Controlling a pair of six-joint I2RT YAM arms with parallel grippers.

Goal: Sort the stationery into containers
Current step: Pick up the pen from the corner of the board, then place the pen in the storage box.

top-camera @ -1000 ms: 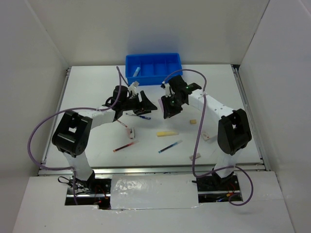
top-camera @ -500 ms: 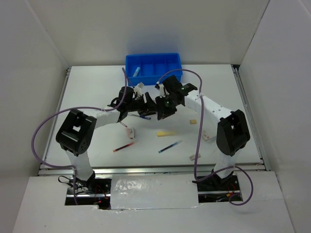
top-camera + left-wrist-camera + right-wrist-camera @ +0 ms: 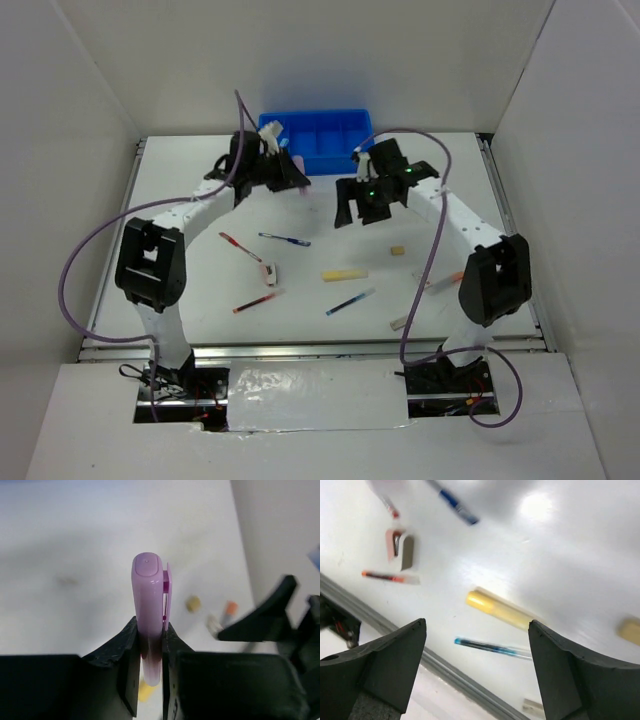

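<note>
My left gripper (image 3: 150,647) is shut on a pale purple marker (image 3: 148,600) that sticks out beyond the jaws. In the top view this left gripper (image 3: 292,172) hangs at the front left corner of the blue tray (image 3: 340,113). My right gripper (image 3: 358,210) is open and holds nothing, in front of the tray's right half. Between its fingers in the right wrist view lie a yellow bar (image 3: 500,609) and a blue pen (image 3: 490,647). On the table lie a red pen (image 3: 240,247), another blue pen (image 3: 285,239), a second red pen (image 3: 258,300) and the yellow bar (image 3: 343,273).
A pink and white stapler (image 3: 270,273) lies between the red pens. A beige eraser (image 3: 397,251), an orange-tipped marker (image 3: 438,283) and a white eraser (image 3: 400,322) lie on the right. White walls close in the table on three sides.
The grippers met mid-table. The left one shut on the purple marker and swung back toward the tray. The right one opened and drew off to the right.
</note>
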